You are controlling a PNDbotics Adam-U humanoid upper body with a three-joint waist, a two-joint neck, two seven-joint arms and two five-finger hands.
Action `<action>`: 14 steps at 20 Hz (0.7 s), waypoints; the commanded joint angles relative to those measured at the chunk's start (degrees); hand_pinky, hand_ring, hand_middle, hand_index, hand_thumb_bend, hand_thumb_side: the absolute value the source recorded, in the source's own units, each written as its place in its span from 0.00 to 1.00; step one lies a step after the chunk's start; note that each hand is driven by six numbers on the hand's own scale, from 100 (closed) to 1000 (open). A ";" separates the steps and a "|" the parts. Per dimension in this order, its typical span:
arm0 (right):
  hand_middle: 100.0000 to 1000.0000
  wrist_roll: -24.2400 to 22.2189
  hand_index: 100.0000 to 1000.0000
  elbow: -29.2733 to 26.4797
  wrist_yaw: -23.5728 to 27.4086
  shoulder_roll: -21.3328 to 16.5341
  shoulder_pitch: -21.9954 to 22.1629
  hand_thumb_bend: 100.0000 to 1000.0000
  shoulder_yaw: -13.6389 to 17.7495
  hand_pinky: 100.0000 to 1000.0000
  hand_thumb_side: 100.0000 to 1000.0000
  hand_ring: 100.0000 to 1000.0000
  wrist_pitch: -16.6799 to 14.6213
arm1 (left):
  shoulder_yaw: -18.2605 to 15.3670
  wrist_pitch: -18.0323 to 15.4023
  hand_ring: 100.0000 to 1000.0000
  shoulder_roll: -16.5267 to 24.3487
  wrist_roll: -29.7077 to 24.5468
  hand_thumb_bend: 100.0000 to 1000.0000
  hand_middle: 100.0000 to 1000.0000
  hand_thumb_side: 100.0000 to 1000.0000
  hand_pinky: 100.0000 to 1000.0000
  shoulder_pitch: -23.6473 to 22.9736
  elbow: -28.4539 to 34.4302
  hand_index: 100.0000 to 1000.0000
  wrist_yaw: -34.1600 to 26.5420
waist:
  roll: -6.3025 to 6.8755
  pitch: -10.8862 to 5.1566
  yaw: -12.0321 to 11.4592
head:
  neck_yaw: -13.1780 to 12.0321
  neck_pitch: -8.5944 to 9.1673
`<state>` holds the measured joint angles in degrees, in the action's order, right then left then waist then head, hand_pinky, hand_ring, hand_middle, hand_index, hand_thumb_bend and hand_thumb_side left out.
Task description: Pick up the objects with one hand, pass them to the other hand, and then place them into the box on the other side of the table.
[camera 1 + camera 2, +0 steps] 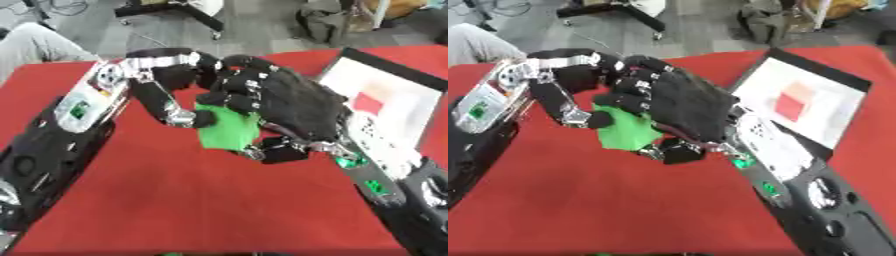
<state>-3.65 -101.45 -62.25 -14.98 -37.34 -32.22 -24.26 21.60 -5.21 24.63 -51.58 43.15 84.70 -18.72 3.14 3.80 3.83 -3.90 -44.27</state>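
- The green block [229, 131] sat above the middle of the red table [175, 200], caught between both hands, apparently lifted clear of the cloth, though that could not be confirmed.
- The right hand [293, 107] lay over the block from about two o'clock, its fingers curled down across the block's top and its thumb tucked under the lower edge, so it was clamped on the block.
- The left hand [171, 97] reached in from ten o'clock; its fingers arched over the top and one fingertip [203, 119] pressed the block's left face, so it too appeared to pinch the block.
- The handover looked about half done: both hands held the block together and neither had let go.
- The white box [815, 102] with a red cube [791, 106] inside stood at the table's edge, at roughly three o'clock from the block.
- The relation that mattered: the box lay on the right hand's side and well apart from the left, so the right arm was the nearer carrier.
- By that reading, the left hand would need to release toward nine o'clock before the right could swing to the box.
- The block showed no clear long axis under the fingers.
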 commanded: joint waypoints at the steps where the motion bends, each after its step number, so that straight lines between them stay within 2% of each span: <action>1: 0.26 1.04 0.44 2.19 -1.28 -1.68 -0.61 0.00 1.80 0.83 0.14 0.62 0.27 | -1.76 0.21 0.45 0.58 -0.39 0.13 0.44 0.34 0.68 0.38 1.84 0.67 -1.45 | -0.07 -0.85 -0.11 | 0.32 0.15; 8: 0.28 1.10 0.42 3.33 -1.61 -1.38 -0.88 0.00 0.87 0.83 0.16 0.63 -1.10 | -5.01 -0.14 0.48 -1.37 -0.39 0.47 0.48 0.64 0.71 -0.62 0.70 0.72 -2.03 | -0.17 -0.79 -0.23 | 1.31 0.15; 11: 0.28 1.05 0.42 3.63 -1.61 -1.30 -0.96 0.00 0.52 0.84 0.16 0.63 -1.72 | -7.02 -0.16 0.49 -2.03 -0.39 0.50 0.49 0.66 0.71 -1.01 0.41 0.74 -2.65 | -0.21 -0.76 -0.32 | 1.85 0.15; 14: 0.28 0.98 0.42 3.91 -1.20 -1.14 -0.90 0.00 0.03 0.83 0.16 0.63 -2.21 | -11.01 0.11 0.50 -3.48 -0.39 0.53 0.49 0.69 0.71 -1.81 -0.66 0.74 -3.02 | -0.34 -0.74 -0.58 | 3.30 0.15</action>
<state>-2.11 -99.07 -62.88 -14.33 -38.39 -32.60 -26.33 14.71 -4.97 20.09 -51.93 40.13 83.14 -19.60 2.97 3.80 3.37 -1.15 -44.27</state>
